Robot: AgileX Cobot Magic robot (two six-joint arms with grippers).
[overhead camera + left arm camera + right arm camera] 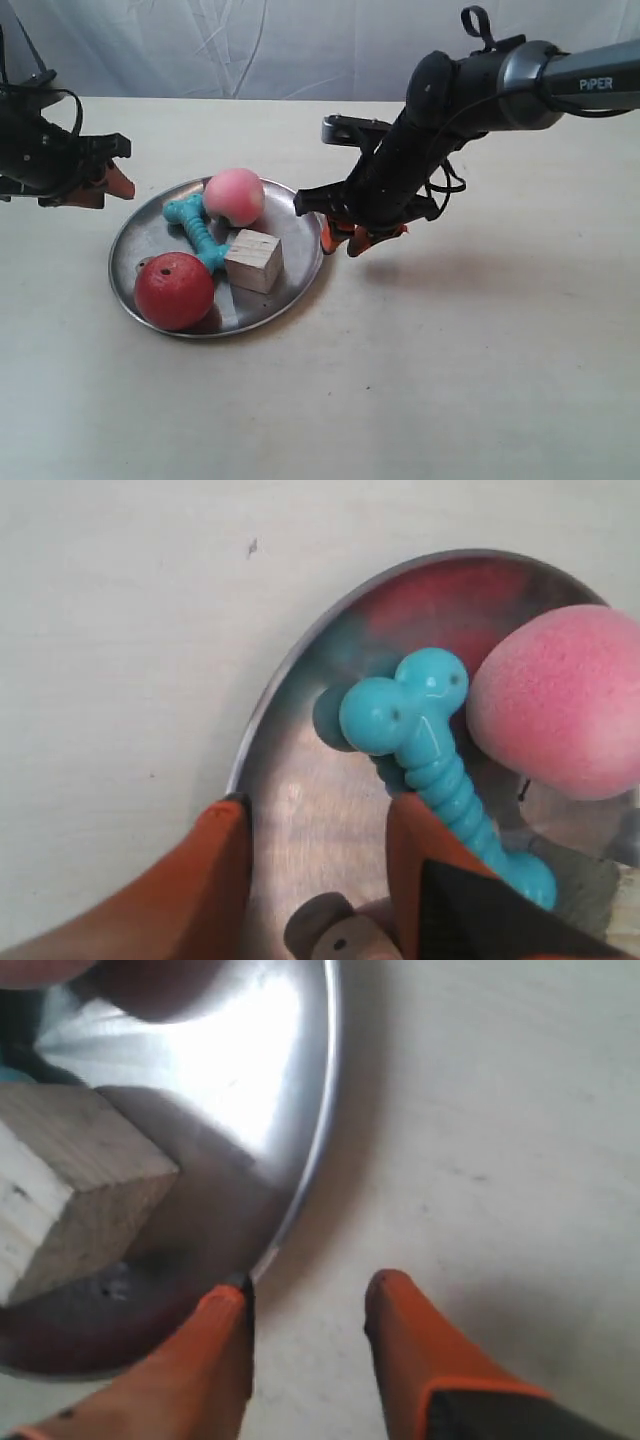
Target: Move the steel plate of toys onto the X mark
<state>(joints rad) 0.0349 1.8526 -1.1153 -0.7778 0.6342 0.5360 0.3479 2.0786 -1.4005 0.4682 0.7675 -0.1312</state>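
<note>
The steel plate lies on the table holding a pink peach, a teal bone, a wooden cube and a red fruit. My left gripper is open at the plate's left rim. In its wrist view the left gripper has one finger at the rim and the other over the plate beside the bone and peach. My right gripper is open at the right rim. The right gripper has one fingertip at the plate's edge near the cube. The die and X mark are not visible.
The pale table stretches wide to the right and front of the plate. A white cloth backdrop closes off the far edge. A tiny dark speck marks the table beyond the plate; I cannot tell what it is.
</note>
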